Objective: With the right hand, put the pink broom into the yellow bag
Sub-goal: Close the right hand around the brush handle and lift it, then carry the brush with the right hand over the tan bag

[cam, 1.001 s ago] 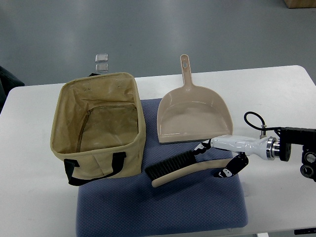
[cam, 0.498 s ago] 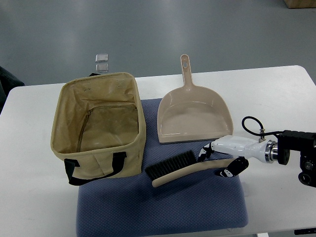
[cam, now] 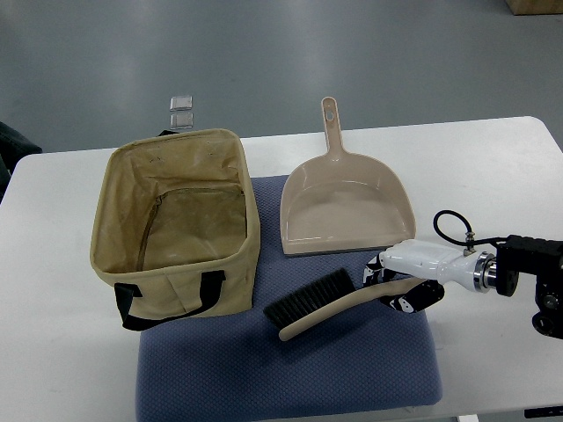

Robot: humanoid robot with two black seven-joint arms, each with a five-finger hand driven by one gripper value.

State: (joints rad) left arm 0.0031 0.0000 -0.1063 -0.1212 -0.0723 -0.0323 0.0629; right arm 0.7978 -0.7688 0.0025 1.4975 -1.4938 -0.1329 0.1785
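The pink broom [cam: 330, 306], a beige-pink hand brush with black bristles, lies on the blue mat [cam: 290, 369] just right of the yellow bag [cam: 176, 224]. Its bristle end points left and its handle runs right. My right hand [cam: 394, 283] comes in from the right edge and its fingers are curled around the handle end. The yellow bag is an open tan fabric box with black handles, standing upright at the left of the mat. The left arm does not show.
A pink dustpan [cam: 345, 204] lies behind the broom, its handle pointing away. The white table [cam: 493, 176] carries the mat. Two small clear objects [cam: 181, 109] sit on the floor beyond the table's far edge.
My right hand has closed around the broom's handle end. The broom has shifted slightly right, and its bristle end has swung a little toward the front.
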